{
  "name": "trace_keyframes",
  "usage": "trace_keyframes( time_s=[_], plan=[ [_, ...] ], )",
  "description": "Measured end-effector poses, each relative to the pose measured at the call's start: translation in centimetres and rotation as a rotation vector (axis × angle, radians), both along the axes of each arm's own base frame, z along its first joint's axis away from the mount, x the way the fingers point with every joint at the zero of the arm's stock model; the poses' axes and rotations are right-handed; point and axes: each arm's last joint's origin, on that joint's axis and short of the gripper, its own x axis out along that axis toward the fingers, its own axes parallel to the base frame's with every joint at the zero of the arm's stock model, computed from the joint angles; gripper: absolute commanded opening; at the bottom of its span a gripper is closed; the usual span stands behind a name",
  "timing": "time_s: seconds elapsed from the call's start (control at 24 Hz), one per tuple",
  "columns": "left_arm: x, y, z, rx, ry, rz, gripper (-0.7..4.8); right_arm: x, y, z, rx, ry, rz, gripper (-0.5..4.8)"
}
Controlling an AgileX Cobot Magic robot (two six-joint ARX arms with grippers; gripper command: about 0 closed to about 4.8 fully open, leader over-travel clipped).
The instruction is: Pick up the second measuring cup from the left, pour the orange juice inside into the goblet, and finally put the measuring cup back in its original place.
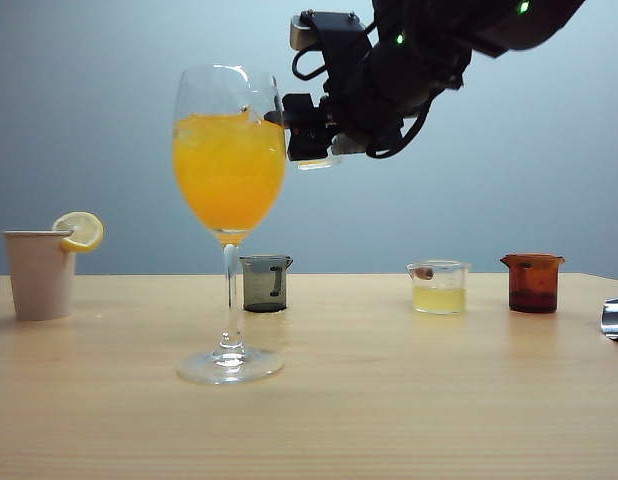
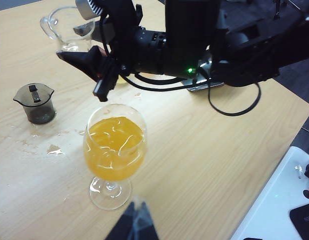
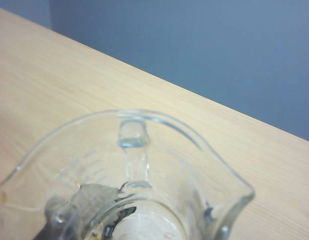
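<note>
The tall goblet (image 1: 229,330) stands left of centre, its bowl full of orange juice (image 1: 229,170). My right gripper (image 1: 304,135) hangs beside the goblet's rim, shut on the small clear measuring cup (image 1: 317,161). The measuring cup (image 3: 134,165) looks empty, and dark fingers (image 3: 79,205) show through its glass. From the left wrist view, the goblet (image 2: 110,192) holds the orange juice (image 2: 114,142), with the measuring cup (image 2: 62,27) in the right gripper (image 2: 82,37) above and beyond it. My left gripper (image 2: 135,220) hovers higher than the goblet, fingertips together, holding nothing.
A beige paper cup (image 1: 39,272) with a lemon slice stands far left. A smoky grey cup (image 1: 264,283), a clear cup of pale yellow liquid (image 1: 439,288) and an amber cup (image 1: 533,282) line the back. A shiny metal object (image 1: 617,318) sits at the right edge. Small spills (image 2: 54,149) wet the tabletop.
</note>
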Motion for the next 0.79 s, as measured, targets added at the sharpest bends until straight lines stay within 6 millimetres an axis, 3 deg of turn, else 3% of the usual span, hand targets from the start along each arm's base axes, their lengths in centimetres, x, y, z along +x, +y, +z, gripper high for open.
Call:
trace_keyframes(
  time_s=[0.21, 0.79],
  plan=[
    [0.0, 0.0, 0.0, 0.0, 0.0, 0.0, -0.06, 0.4, 0.1, -2.5, 0.034, 0.029, -0.076, 0.48],
    [0.0, 0.0, 0.0, 0.0, 0.0, 0.0, -0.06, 1.6, 0.7, -6.2, 0.066, 0.058, -0.168, 0.48]
  ],
)
